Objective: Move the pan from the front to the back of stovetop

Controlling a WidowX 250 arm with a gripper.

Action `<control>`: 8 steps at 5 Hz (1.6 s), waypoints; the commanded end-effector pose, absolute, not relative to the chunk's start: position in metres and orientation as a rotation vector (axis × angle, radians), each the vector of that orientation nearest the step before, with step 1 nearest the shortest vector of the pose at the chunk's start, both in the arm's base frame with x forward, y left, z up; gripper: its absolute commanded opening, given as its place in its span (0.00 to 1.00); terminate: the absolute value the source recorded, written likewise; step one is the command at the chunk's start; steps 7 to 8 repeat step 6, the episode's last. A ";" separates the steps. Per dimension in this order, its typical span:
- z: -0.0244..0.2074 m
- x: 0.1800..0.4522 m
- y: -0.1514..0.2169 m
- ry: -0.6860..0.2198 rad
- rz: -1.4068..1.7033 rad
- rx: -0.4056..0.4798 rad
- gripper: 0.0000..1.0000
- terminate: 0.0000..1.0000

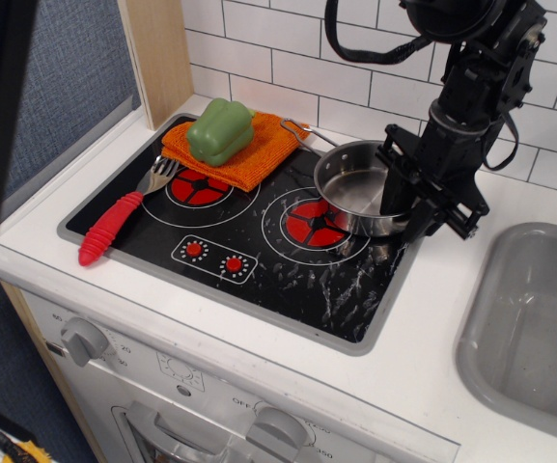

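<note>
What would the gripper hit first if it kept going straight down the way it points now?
Probably the pan itself: the gripper points down at the pan's right rim, one finger seemingly inside. Below that lies the stovetop. Depth is hard to judge from this single view.

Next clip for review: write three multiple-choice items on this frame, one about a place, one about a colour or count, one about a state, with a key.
1. Where does the green toy pepper lie?
A. on the orange folded cloth
B. in the grey sink basin
C. inside the pan

2. How many red burners show on the flat black glossy stovetop?
A. one
B. two
C. four

3. What is inside the small shiny steel saucepan at the black end effector?
A. a fork
B. water
C. nothing visible

Key: 1 A, the pepper sits on the cloth at the back left corner. 2 B, one ringed burner by the red-handled fork, one partly under the saucepan. 3 C, its bare metal bottom shows.
</note>
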State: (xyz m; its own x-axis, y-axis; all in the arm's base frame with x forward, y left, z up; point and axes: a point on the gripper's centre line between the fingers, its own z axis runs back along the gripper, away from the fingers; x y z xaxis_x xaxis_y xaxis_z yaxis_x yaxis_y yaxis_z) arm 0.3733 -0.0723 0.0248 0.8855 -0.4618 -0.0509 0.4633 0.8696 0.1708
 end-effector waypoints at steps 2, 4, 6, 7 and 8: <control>0.114 0.359 -0.053 -0.179 -0.335 0.052 1.00 0.00; 0.099 0.340 -0.051 -0.049 -0.300 0.066 1.00 0.00; 0.099 0.340 -0.051 -0.049 -0.300 0.066 1.00 1.00; 0.099 0.340 -0.051 -0.049 -0.300 0.066 1.00 1.00; 0.099 0.340 -0.051 -0.049 -0.300 0.066 1.00 1.00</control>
